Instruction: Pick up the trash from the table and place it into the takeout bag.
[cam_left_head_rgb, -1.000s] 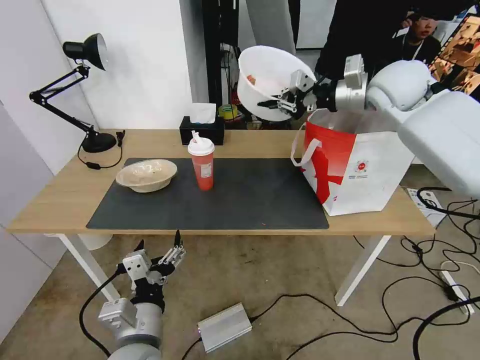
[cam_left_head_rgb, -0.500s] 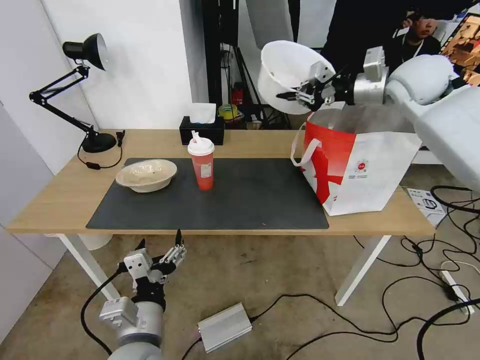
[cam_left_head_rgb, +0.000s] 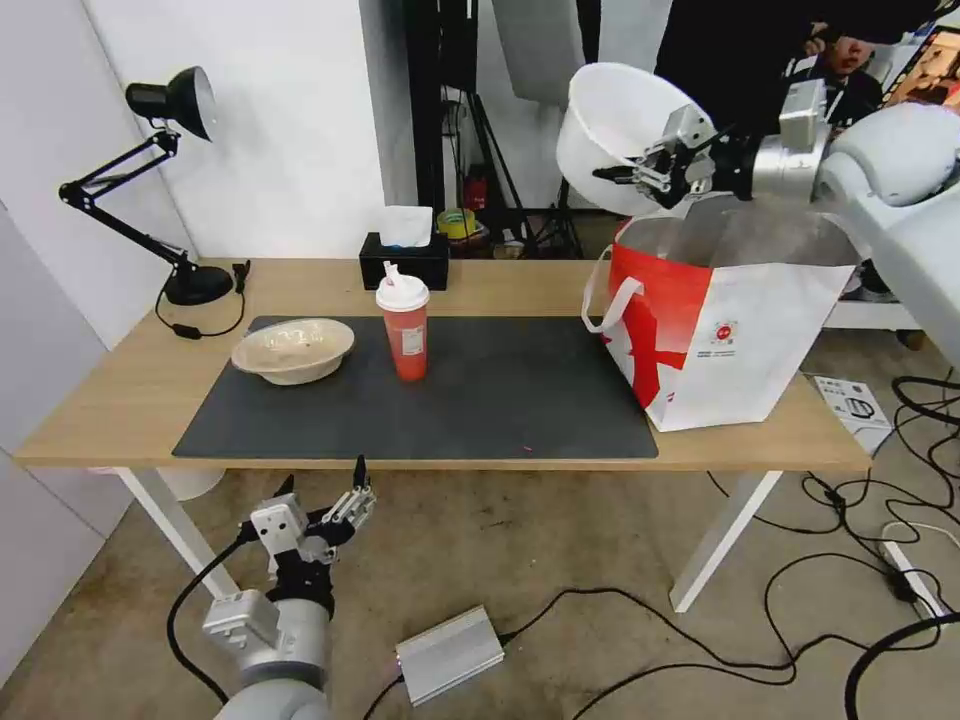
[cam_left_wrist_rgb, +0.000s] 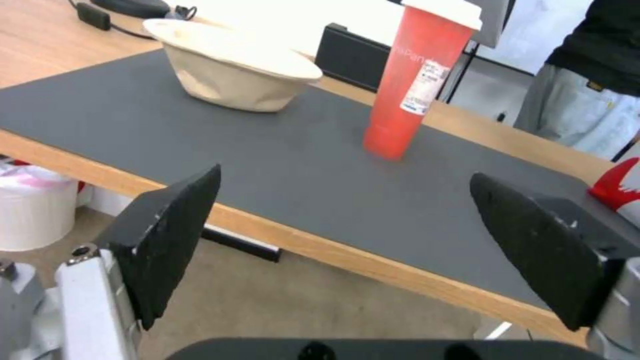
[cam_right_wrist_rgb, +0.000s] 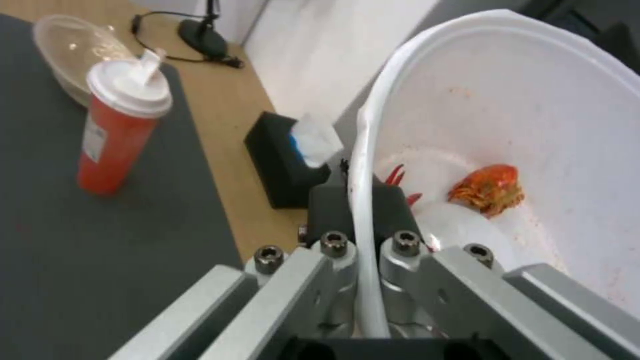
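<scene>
My right gripper (cam_left_head_rgb: 640, 172) is shut on the rim of the deep white bowl (cam_left_head_rgb: 615, 130), holding it tilted high above the open top of the red-and-white takeout bag (cam_left_head_rgb: 725, 320) at the table's right end. Red scraps (cam_right_wrist_rgb: 490, 189) lie inside the bowl (cam_right_wrist_rgb: 533, 150), with the right gripper (cam_right_wrist_rgb: 363, 200) clamped on its rim. The red cup (cam_left_head_rgb: 403, 325) with a white lid stands on the dark mat (cam_left_head_rgb: 480, 400); the shallow beige bowl (cam_left_head_rgb: 293, 350) sits left of it. My left gripper (cam_left_head_rgb: 318, 500) is held open in front of the table's front edge, with nothing between its fingers (cam_left_wrist_rgb: 170, 235).
A black tissue box (cam_left_head_rgb: 404, 258) stands behind the cup and a black desk lamp (cam_left_head_rgb: 165, 180) at the table's (cam_left_head_rgb: 130, 400) back left. Cables and a silver box (cam_left_head_rgb: 448, 655) lie on the floor. A person stands behind the bag.
My right gripper has carried the white bowl to the right and a little higher, from left of the bag to above its opening. The left arm has stayed put.
</scene>
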